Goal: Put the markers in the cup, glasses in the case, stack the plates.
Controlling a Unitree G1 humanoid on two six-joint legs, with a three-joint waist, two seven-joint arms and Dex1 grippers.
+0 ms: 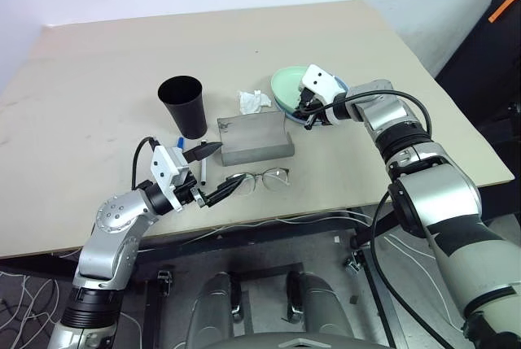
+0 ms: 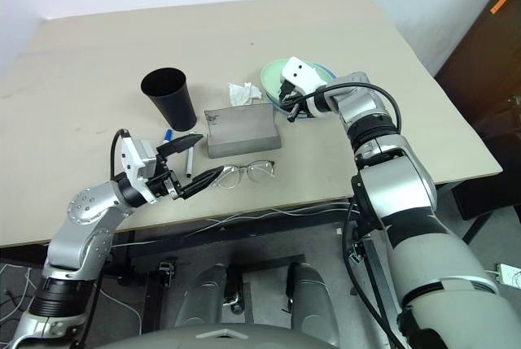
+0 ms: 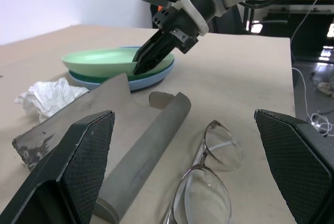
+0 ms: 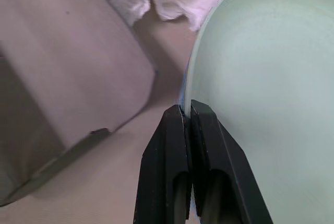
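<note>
The pale mint-green round plastic plate (image 1: 290,85) sat stacked on the light blue one at the beige bench's (image 1: 98,89) two o'clock. The right gripper (image 1: 308,118), jaws together, touched its rim; the left gripper (image 1: 218,172) gaped over the wire-framed glasses (image 1: 262,179).

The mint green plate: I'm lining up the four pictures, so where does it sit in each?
Left eye view: the mint green plate lies right of centre, far side of the table.
Right eye view: upper middle.
Left wrist view: left of centre, beyond the case.
Right wrist view: the right half.
Shared landmark: the crumpled tissue beside it.
</note>
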